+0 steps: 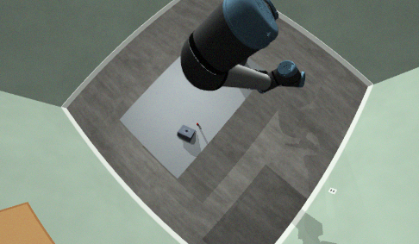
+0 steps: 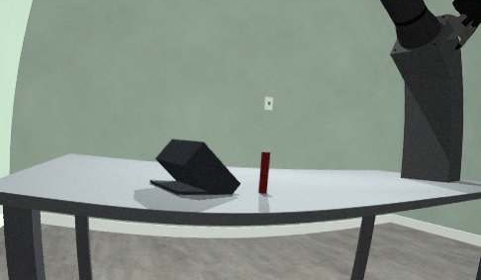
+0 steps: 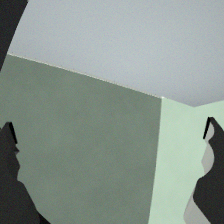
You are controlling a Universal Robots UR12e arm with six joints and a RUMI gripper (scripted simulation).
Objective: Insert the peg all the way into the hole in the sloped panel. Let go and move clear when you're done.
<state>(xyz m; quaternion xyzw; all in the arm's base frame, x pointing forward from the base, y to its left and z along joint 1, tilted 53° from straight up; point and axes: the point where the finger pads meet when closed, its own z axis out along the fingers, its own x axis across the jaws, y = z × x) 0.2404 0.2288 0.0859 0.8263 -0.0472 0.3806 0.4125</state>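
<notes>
A dark red peg (image 2: 264, 172) stands upright on the grey table, just right of the dark block with the sloped panel (image 2: 197, 166). From above, the peg (image 1: 197, 123) shows as a small red dot beside the block (image 1: 186, 133), whose hole faces up. My gripper (image 3: 109, 121) is open and empty. Its two dark fingers show at the left and right edges of the wrist view, which looks at the walls and ceiling. The arm is raised high at the table's far right, well away from the peg and the block.
The arm's dark pedestal (image 2: 430, 113) stands on the table's right end. The arm's large blue-capped joint (image 1: 246, 18) hides part of the table from above. Wooden floor surrounds the table.
</notes>
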